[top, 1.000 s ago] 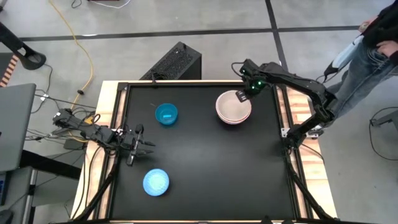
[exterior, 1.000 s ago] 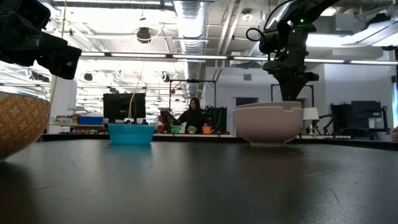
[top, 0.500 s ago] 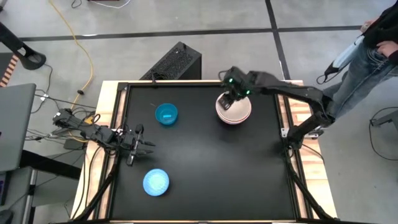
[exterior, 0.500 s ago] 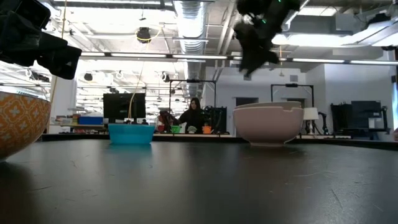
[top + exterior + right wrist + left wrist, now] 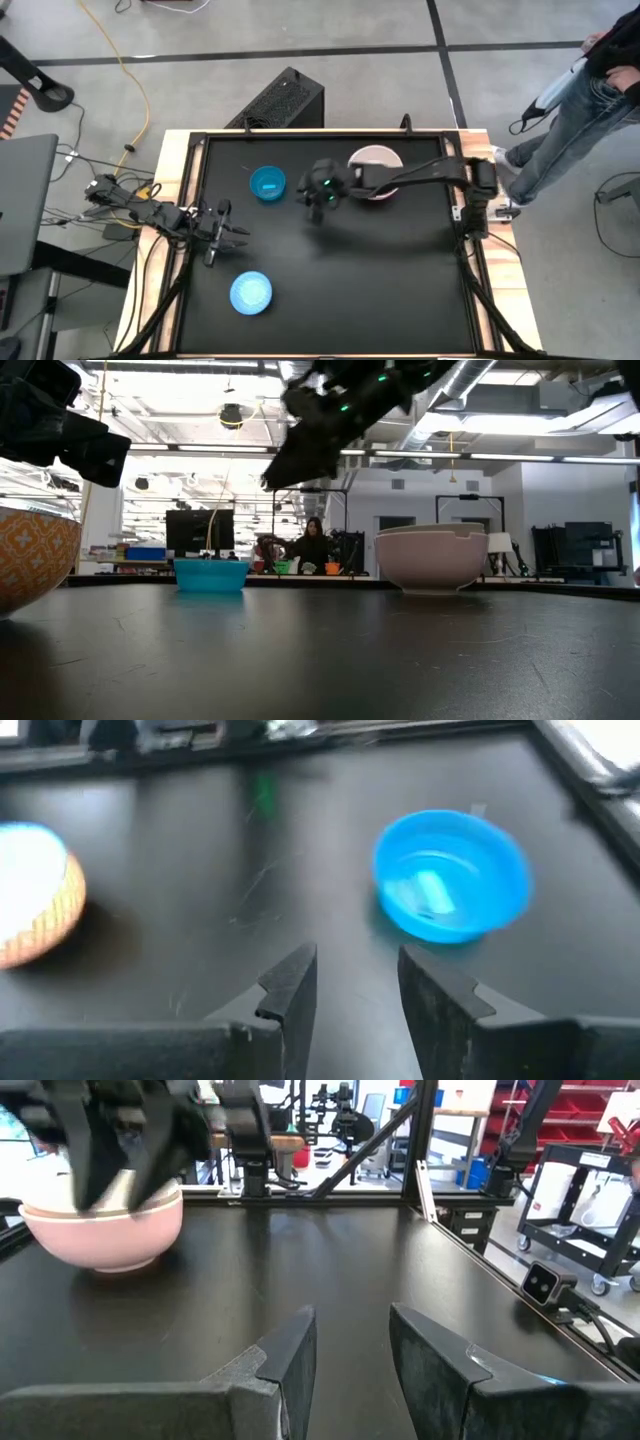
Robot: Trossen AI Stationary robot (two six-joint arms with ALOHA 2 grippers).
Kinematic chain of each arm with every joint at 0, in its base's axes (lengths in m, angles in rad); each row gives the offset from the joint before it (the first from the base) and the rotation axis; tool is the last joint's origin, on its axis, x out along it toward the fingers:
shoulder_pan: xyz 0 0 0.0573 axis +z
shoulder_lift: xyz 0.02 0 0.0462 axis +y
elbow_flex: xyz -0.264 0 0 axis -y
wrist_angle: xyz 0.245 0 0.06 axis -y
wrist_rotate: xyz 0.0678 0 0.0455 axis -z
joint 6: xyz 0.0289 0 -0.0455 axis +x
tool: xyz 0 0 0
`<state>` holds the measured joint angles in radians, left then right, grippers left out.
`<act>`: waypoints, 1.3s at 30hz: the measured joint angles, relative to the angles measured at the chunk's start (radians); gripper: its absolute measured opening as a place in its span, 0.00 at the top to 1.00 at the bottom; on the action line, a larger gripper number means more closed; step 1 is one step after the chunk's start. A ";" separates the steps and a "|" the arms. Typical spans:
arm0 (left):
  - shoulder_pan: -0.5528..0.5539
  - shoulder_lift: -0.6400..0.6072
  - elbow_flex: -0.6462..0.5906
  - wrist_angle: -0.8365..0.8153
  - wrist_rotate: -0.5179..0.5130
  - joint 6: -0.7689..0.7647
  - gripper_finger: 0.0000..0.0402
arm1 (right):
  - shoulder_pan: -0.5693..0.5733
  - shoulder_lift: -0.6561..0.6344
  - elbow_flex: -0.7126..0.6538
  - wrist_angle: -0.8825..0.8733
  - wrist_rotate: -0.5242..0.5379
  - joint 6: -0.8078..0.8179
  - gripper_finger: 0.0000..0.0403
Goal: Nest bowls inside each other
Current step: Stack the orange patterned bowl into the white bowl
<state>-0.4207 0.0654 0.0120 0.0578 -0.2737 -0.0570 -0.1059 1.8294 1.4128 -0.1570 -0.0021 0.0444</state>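
R gripper [image 5: 319, 203] left pink stack [image 5: 376, 176] | now by blue bowl [image 5: 267, 184] | jaws spread, empty | L gripper [image 5: 222, 232] idle, jaws apart | next: grab blue.

Bowls and arms on the black table, counted

Two separate bowls stood alone: one small round blue plastic bowl [image 5: 267, 184] and one round bowl, pale blue inside and orange-patterned outside [image 5: 251, 293]. One stack of larger white and pale pink bowls [image 5: 375, 157] showed at least two rims. Two dark robot arms were there, left [image 5: 150, 212] and right [image 5: 425, 174].
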 joint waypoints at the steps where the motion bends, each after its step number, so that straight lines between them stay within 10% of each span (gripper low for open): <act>1: 0.000 0.000 0.000 0.000 0.000 0.000 0.71 | 0.014 0.034 0.026 -0.001 -0.009 -0.019 0.61; 27: 0.000 0.000 0.000 0.000 0.000 0.000 0.71 | 0.343 0.517 0.582 -0.027 -0.127 0.364 0.61; 39: 0.000 0.000 0.000 0.000 -0.001 0.000 0.71 | 0.430 0.517 0.588 0.119 0.114 0.428 0.61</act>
<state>-0.4209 0.0654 0.0120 0.0577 -0.2745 -0.0570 0.3244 2.3463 2.0012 -0.0382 0.1119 0.4720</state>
